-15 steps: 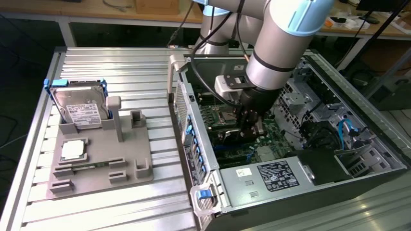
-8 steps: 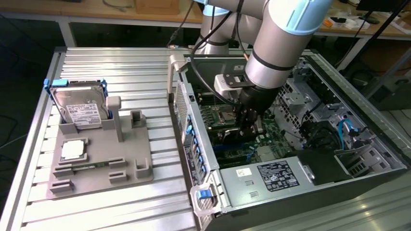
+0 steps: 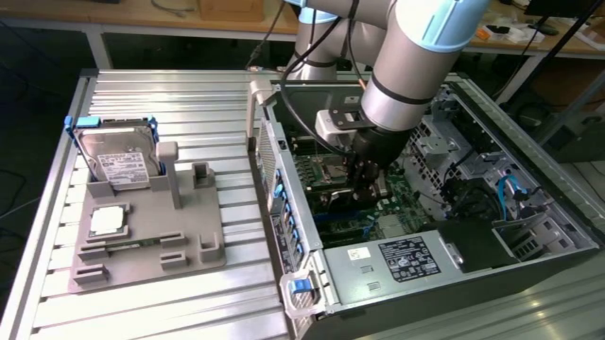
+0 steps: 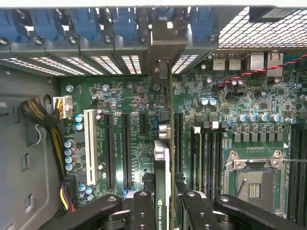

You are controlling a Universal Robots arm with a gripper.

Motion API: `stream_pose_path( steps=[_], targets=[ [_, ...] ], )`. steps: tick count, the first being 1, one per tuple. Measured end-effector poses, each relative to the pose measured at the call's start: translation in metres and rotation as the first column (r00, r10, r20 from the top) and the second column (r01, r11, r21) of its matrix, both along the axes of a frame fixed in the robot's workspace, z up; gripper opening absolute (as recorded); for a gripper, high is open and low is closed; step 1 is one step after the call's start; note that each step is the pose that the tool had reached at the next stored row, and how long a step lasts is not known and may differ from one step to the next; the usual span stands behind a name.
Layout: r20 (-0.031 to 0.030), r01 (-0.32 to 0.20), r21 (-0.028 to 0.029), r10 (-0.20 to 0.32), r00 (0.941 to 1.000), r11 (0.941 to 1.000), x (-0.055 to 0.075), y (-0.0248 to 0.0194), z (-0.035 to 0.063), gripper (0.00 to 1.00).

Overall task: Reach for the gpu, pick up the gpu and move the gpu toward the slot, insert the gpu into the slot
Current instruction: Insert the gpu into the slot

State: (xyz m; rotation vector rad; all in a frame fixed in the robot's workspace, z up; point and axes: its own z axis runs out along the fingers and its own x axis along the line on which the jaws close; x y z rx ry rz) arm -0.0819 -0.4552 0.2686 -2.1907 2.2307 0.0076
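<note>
**Now: card held on edge over the motherboard**

Inside the open computer case [image 3: 529,177], the gripper [image 4: 165,206] clamps the gpu [image 4: 163,163] edge-on between its fingers [image 4: 143,211], its bracket pointing toward twelve o'clock, just above the green motherboard [image 4: 139,100].

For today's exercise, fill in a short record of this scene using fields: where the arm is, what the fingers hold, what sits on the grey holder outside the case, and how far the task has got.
arm position: gripper down inside the open computer case, over the motherboard
fingers: closed on the gpu, held edge-on
gpu position: standing on edge just above the board, bracket end at the case's rear wall
holder outside case: hard drive upright, processor chip flat
task stage: gpu picked up and brought into the case; whether it is seated cannot be told
</note>
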Motion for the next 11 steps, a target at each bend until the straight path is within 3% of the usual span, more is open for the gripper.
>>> stream_pose_path(
  steps=[11],
  targets=[
    [0.0001,0.000,0.0001,0.000,1.0000,1.0000,0.0000,-0.0031,0.0000,0.27]
  ],
)
